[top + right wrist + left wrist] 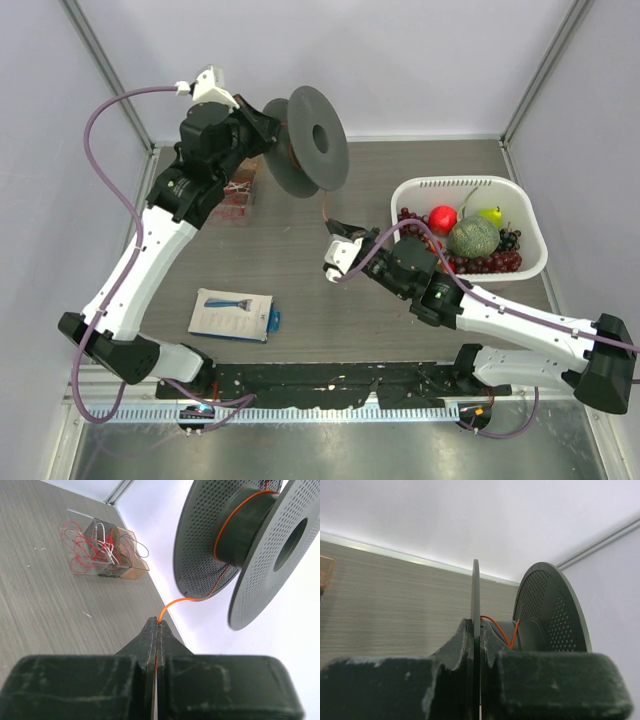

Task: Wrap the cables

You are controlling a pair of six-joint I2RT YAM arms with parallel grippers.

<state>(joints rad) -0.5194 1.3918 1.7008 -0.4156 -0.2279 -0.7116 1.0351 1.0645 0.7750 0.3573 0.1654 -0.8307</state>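
A dark grey spool (306,140) is held up at the back of the table. My left gripper (262,128) is shut on one spool flange (475,595), gripped edge-on between its fingers. An orange cable (227,522) is wound round the spool hub (527,635) and runs down to my right gripper (158,623), which is shut on its end. That gripper (337,229) sits below and in front of the spool. A loose tangle of red and whitish cables (97,547) lies on small clear boxes at the back left (238,190).
A white basket (430,190) holding fruit and grapes stands at the right. A flat white package with a blue razor (232,313) lies at front left. Walls close in the back and both sides.
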